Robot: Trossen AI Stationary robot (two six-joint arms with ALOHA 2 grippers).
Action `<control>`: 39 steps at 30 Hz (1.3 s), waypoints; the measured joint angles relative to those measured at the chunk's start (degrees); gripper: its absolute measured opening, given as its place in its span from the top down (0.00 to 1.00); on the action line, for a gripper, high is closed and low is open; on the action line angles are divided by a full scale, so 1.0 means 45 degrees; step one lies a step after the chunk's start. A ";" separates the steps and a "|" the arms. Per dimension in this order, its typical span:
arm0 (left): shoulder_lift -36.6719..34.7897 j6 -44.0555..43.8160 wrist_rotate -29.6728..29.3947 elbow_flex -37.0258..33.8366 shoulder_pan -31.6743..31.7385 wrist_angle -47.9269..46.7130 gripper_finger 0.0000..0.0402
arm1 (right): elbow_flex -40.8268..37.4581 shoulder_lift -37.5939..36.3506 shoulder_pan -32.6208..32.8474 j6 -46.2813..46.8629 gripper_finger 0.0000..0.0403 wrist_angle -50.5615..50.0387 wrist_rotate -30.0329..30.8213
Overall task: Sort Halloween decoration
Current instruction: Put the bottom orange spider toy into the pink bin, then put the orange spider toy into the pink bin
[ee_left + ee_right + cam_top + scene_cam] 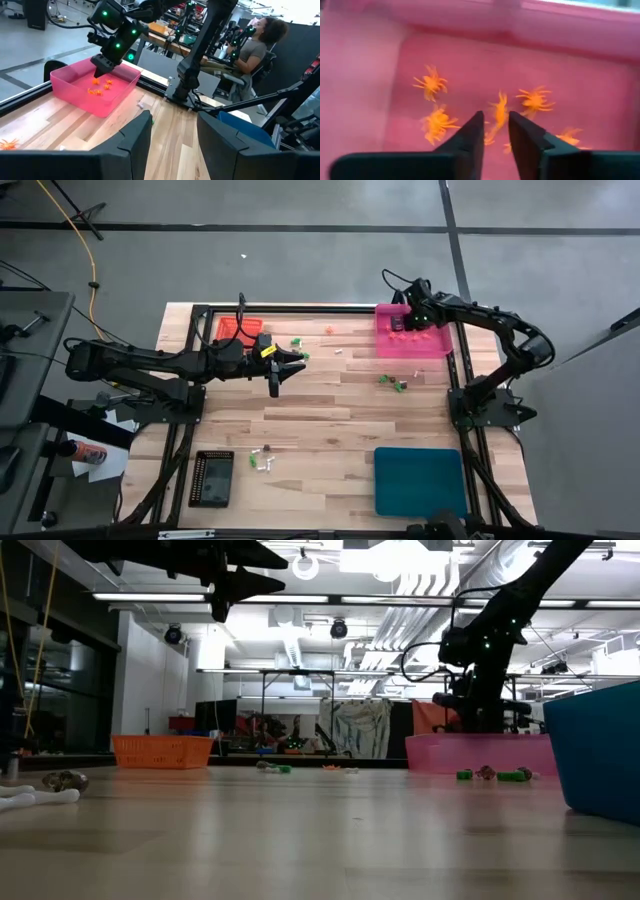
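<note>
Overhead, right pincer (495, 127) slightly apart above orange spiders (432, 82) in pink tray (570, 30).

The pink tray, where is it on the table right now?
In the high view the pink tray sits at the table's far right corner, directly under the right hand, with orange spider trinkets lying inside it.

arms: two, dark, jointed, with black cables
left arm (150, 363): yellow marking near wrist
right arm (500, 330): green lights near wrist
fingers (132, 142): dark, flat, tapered
</note>
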 joint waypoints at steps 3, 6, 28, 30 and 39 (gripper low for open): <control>0.0000 0.0000 0.0000 0.0000 0.0000 -0.0004 0.64 | 0.0402 0.0000 0.0000 -0.0659 0.66 -0.0971 0.0306; 0.0000 0.0000 0.0000 0.0000 0.0000 -0.0004 0.64 | 0.0660 -0.0141 0.0000 -0.0890 0.57 -0.1533 0.0217; -0.0073 -0.0311 0.0898 -0.0005 0.0833 0.0816 0.64 | -0.1567 -0.5061 0.9221 0.0255 0.48 0.9824 -0.3371; -0.0073 -0.0196 0.1301 -0.0005 0.0946 0.0752 0.64 | -0.1577 -0.5047 0.9791 -0.0438 0.48 0.9870 -0.2742; -0.0073 0.0105 0.1812 -0.0005 0.0908 0.0768 0.64 | -0.1581 -0.5047 1.0621 -0.1076 0.48 0.9896 -0.1930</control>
